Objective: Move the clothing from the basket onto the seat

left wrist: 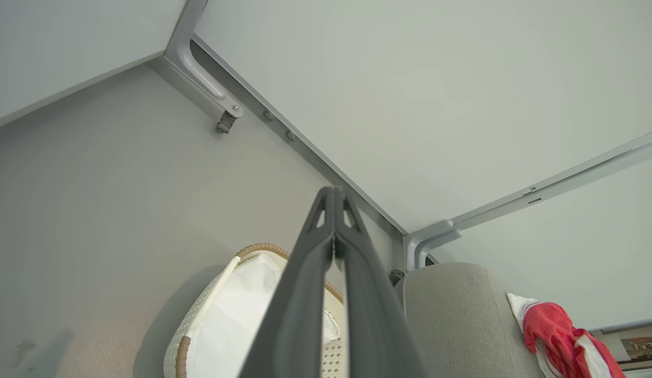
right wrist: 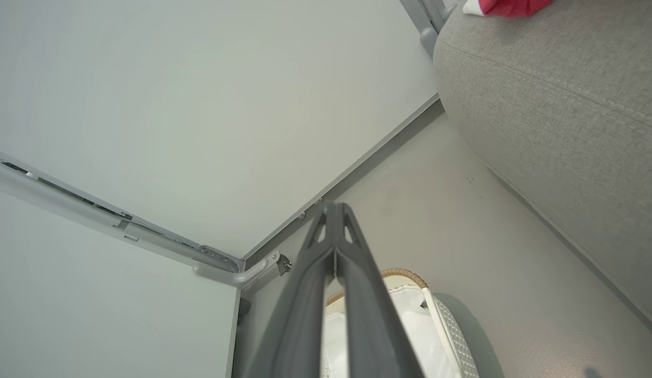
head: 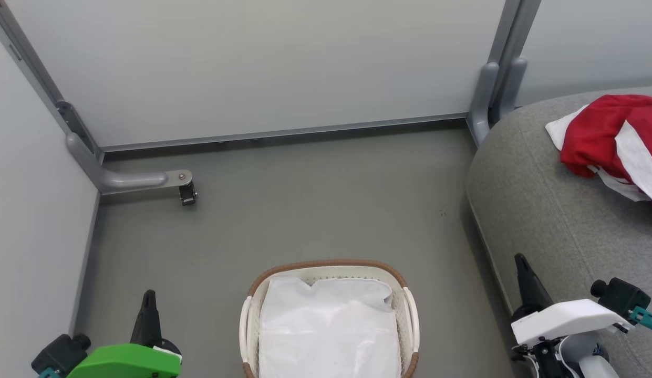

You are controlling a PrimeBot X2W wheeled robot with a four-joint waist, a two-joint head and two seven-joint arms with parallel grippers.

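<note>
Grey floor point(head: 304, 210) boxed in by pale partition panels is what I get from the head view. The basket point(head: 331, 266) sits at bottom centre with its white liner point(head: 328, 325) showing and nothing red inside. The clothing point(head: 593, 136) lies crumpled on the seat point(head: 541, 210) at far right. Its long run slants from a white corner nearest the partition post down toward the frame edge, which cuts it off. My left gripper point(head: 148, 302) and right gripper point(head: 523, 268) flank the basket, both empty.

From the left wrist, the left gripper point(left wrist: 333, 197) has its fingers pressed together above the basket point(left wrist: 262, 248). The clothing point(left wrist: 554, 325) drapes on the seat point(left wrist: 452, 315) beyond.

From the right wrist, the right gripper point(right wrist: 333, 207) is likewise pressed together over the basket point(right wrist: 404, 273), and a scrap of the clothing point(right wrist: 509, 6) tops the seat point(right wrist: 557, 105).

I judge the transfer finished. I can't tell if that heap is both garments, so next I'd check the liner folds.
</note>
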